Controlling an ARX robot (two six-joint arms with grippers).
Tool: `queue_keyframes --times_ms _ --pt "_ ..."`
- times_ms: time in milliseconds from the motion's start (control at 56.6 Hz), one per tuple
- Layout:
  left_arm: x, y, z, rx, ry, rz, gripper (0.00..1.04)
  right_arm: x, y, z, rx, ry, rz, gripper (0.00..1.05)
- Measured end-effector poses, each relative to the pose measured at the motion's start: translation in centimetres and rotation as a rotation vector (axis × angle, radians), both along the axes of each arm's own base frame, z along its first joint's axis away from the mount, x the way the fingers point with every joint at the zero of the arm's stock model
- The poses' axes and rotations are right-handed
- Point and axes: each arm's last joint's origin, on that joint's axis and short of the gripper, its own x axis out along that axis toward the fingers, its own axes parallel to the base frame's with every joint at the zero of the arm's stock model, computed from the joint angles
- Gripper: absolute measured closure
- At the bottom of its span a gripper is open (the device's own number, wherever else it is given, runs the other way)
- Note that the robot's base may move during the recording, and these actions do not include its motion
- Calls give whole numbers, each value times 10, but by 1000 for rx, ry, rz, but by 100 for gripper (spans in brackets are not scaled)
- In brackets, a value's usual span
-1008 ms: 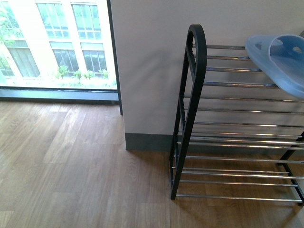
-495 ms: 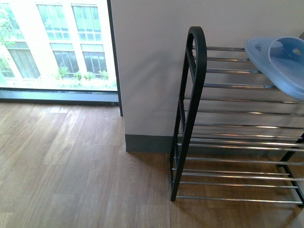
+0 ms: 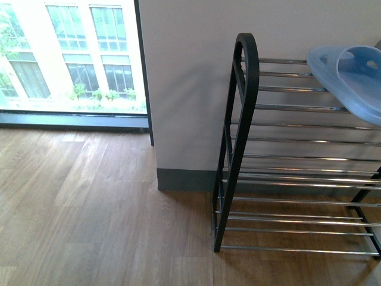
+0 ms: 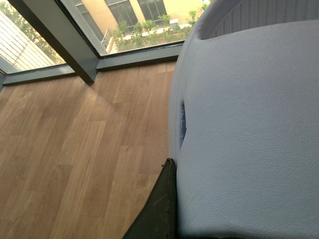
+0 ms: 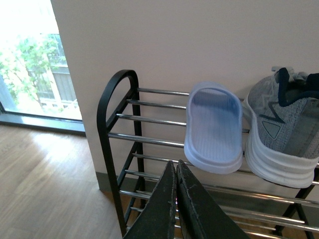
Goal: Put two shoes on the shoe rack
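Wood floor by a bright window, shoe rack [image 3: 244,119] against the wall.

On its top tier a pale blue slide [image 5: 214,127] lies beside a grey sneaker [image 5: 284,129]. Right fingers [image 5: 175,199] are pressed together, empty; left fingers [image 4: 159,209] grip another blue slide [image 4: 249,129].

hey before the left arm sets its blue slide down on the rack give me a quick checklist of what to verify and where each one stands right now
1. Slide held by the left arm: ok. The pale blue slide fills the left wrist view, against a dark finger.
2. Free bars on the top tier of the shoe rack: ok, bare beside the slide already placed.
3. Grey sneaker settled on the top tier: ok.
4. Right gripper empty: ok, fingers closed on nothing.
5. Right gripper clear of the drop spot: cannot tell.
6. How high the held slide is above the bars: cannot tell.
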Motion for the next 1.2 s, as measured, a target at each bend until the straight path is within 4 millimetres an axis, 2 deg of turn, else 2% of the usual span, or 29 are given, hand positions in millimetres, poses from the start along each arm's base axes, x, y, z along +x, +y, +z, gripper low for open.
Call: queue_keyframes --times_ms 495,1025,1202 --pt "0 0 0 0 0 0 103 -24 0 -22 0 -14 1 103" --pt "0 0 0 0 0 0 103 -35 0 -21 1 -26 0 103" --pt "0 0 0 0 0 0 103 -46 0 -24 1 -20 0 103"
